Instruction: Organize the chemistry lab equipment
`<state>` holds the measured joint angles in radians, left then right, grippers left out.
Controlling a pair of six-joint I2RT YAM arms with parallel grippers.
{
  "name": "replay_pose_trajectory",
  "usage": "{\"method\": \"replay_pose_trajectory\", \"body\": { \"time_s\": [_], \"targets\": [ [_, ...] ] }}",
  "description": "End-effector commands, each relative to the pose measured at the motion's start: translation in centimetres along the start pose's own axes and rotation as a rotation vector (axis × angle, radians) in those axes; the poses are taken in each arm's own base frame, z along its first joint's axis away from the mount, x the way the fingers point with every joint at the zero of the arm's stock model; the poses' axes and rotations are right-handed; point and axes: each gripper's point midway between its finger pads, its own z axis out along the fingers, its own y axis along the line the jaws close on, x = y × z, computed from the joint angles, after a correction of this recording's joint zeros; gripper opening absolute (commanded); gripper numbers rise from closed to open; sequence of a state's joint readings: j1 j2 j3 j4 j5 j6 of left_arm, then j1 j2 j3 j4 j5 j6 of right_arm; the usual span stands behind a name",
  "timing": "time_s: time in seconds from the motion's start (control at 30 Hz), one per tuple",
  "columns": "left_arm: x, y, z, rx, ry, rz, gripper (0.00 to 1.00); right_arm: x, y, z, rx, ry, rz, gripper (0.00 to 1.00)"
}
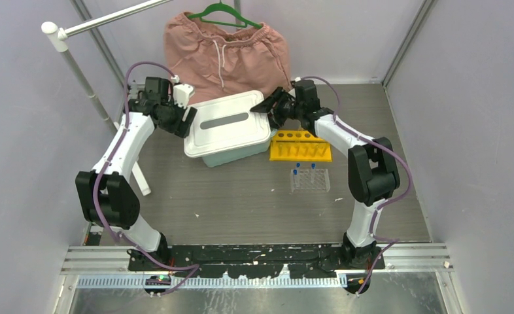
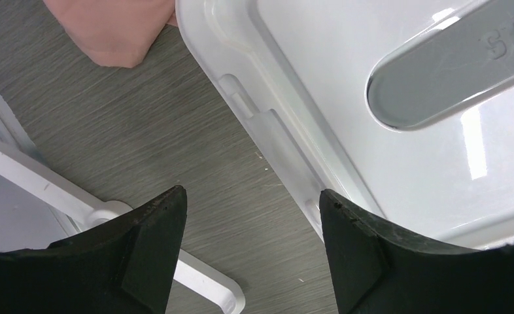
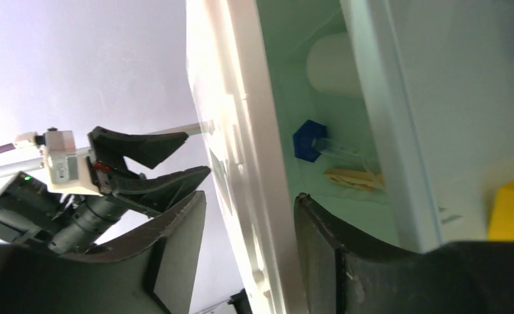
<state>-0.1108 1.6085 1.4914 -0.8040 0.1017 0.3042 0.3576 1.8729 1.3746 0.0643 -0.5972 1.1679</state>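
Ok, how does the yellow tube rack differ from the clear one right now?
The yellow rack is opaque, wider, and shows no tubes; the clear rack is see-through, smaller, and holds three blue-capped tubes upright. The yellow rack sits beside the bin; the clear rack stands apart, nearer the front edge. Both rest on the table.

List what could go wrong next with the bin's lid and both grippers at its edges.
1. The right gripper has its jaws apart around the rim of the white lid, ajar on that side; the lid may drop crooked.
2. The left gripper, open, straddles the opposite edge; a push there could slide the teal bin.
3. The yellow rack lies close beside the bin and could get knocked.
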Motion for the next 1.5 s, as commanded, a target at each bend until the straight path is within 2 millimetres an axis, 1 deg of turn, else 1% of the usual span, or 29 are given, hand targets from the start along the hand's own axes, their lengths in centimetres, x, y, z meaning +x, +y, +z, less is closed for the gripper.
{"method": "replay_pose_trajectory", "body": {
  "time_s": [0.0,0.1,0.23,0.3,0.47,0.53,0.63,0.7,0.8,0.9,0.93,0.97,1.0,1.17,1.23,1.33,1.47],
  "targets": [
    [-0.9,0.1,-0.5,0.002,-0.048,-0.012,0.75,-1.0,1.3,-1.4,0.065,-0.035,-0.136,0.61],
    [-1.4,-0.2,-1.4,0.020,-0.071,-0.021,0.75,-1.4,1.0,-1.9,0.118,-0.053,-0.174,0.70],
    [-2.4,-0.3,-2.9,0.035,-0.097,-0.040,0.76,-2.3,0.1,-2.8,0.224,-0.082,-0.237,0.73],
    [-2.8,-0.3,-3.8,0.039,-0.115,-0.059,0.77,-2.7,0.3,-3.2,0.270,-0.101,-0.289,0.73],
    [-4.0,0.2,-6.1,0.026,-0.174,-0.073,0.80,-3.1,-0.3,-4.1,0.426,-0.122,-0.440,0.73],
    [-4.2,0.4,-6.7,0.024,-0.188,-0.087,0.81,-3.2,-0.9,-4.5,0.493,-0.133,-0.483,0.69],
    [-4.1,0.8,-7.4,0.024,-0.190,-0.104,0.81,-3.1,-1.2,-4.7,0.552,-0.139,-0.553,0.66],
    [-3.6,0.9,-7.4,0.023,-0.177,-0.112,0.80,-2.9,-1.4,-4.7,0.588,-0.131,-0.598,0.64],
    [-1.8,0.7,-6.9,0.038,-0.135,-0.104,0.78,-2.6,-1.4,-4.4,0.620,-0.104,-0.655,0.65],
    [0.0,0.7,-6.6,0.042,-0.096,-0.087,0.76,-2.5,-1.9,-4.0,0.639,-0.071,-0.689,0.67],
    [1.0,1.6,-6.6,0.024,-0.083,-0.100,0.75,-2.6,-2.1,-3.9,0.645,-0.062,-0.699,0.67],
    [1.6,1.9,-6.5,0.013,-0.072,-0.097,0.75,-2.6,-2.3,-3.8,0.651,-0.054,-0.703,0.67],
    [2.4,2.1,-6.3,0.006,-0.058,-0.096,0.74,-2.7,-2.4,-3.7,0.653,-0.052,-0.706,0.67],
    [4.9,2.6,-5.6,-0.027,-0.009,-0.077,0.71,-2.9,-2.7,-3.2,0.659,-0.045,-0.709,0.60],
    [5.9,2.3,-5.2,-0.023,0.005,-0.068,0.70,-3.7,-2.8,-3.3,0.683,-0.074,-0.718,0.59],
    [7.1,1.3,-4.5,0.012,0.016,-0.069,0.70,-4.1,-2.6,-3.0,0.683,-0.081,-0.731,0.58],
    [8.0,-0.4,-3.9,0.078,0.023,-0.092,0.69,-4.7,-2.4,-2.4,0.676,-0.080,-0.738,0.57]
  ]
}}
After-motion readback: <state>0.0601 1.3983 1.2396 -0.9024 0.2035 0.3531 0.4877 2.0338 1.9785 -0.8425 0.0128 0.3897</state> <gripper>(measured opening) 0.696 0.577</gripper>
